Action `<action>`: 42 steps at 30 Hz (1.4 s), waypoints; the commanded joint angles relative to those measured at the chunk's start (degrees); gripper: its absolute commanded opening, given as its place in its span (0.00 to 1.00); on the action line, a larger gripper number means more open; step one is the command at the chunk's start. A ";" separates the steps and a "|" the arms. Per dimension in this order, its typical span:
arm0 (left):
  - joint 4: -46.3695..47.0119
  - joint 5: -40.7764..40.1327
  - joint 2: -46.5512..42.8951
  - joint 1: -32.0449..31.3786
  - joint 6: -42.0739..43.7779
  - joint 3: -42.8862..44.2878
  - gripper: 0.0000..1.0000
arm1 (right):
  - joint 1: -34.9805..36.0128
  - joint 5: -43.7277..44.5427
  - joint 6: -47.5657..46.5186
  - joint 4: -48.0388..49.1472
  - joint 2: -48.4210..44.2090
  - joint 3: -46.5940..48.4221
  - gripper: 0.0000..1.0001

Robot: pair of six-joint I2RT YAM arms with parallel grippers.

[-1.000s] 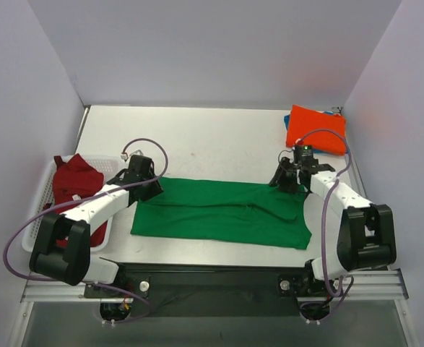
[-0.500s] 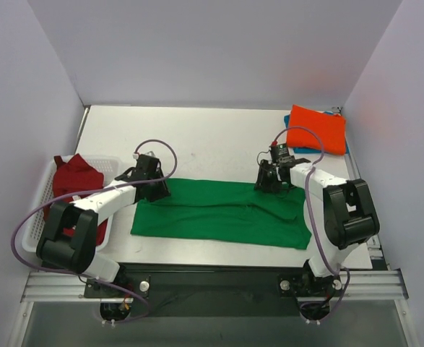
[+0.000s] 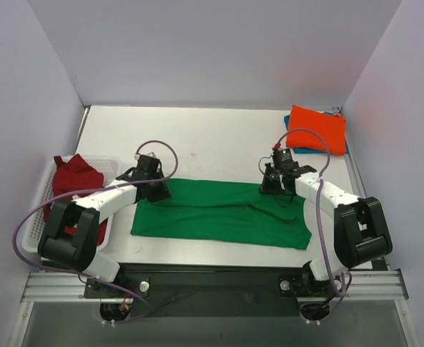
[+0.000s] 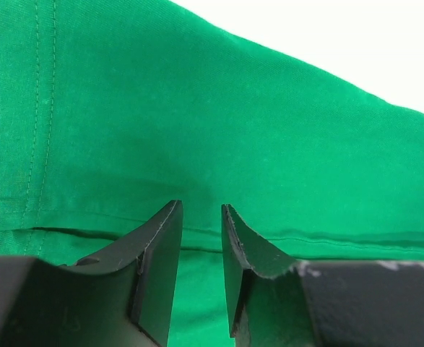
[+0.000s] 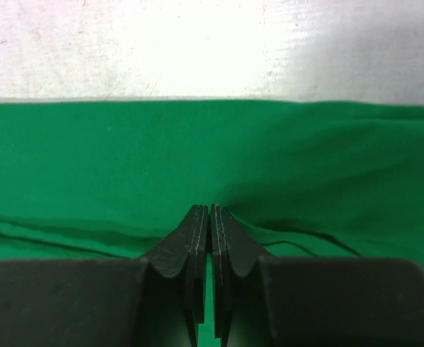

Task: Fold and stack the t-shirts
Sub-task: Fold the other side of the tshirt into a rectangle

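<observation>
Table: pale top, walled on three sides, both arms reaching in from the near edge
Green t-shirt: here's the big one, laid flat as a long band across the near half of the table, running from the left arm over to the right arm, with a dark crease line along its middle
Basket: white slatted, sitting at the left edge of the table, just beside the left arm
Orange-red t-shirt: folded into a neat rectangle at the far right corner, well apart from the green one
Dark red t-shirt: bunched up inside the basket
Blue t-shirt: only a sliver peeking out from under the orange-red one
Left gripper: down at the green shirt's far-left corner; the wrist view shows its fingers a narrow gap apart, tips at a stitched fold of green cloth
Right gripper: down on the shirt's far edge, right of centre; wrist view has the fingers pressed together, pinching green fabric, creases running in to the tips
</observation>
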 commanded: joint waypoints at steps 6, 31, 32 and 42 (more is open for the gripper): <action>2.30 0.66 0.21 -0.14 1.43 2.08 0.38 | 3.55 0.18 3.64 -0.60 -9.51 -6.47 0.02; 4.49 3.47 -0.94 -2.77 3.62 2.17 0.43 | 18.77 25.66 10.68 -2.14 -29.28 -15.97 0.34; 4.67 3.74 -0.94 -3.13 3.71 2.34 0.44 | 14.84 25.32 10.25 -3.83 -30.78 -14.75 0.36; 5.90 5.41 1.34 -9.72 3.10 6.03 0.45 | -8.22 9.94 1.10 -8.24 -18.67 -8.93 0.34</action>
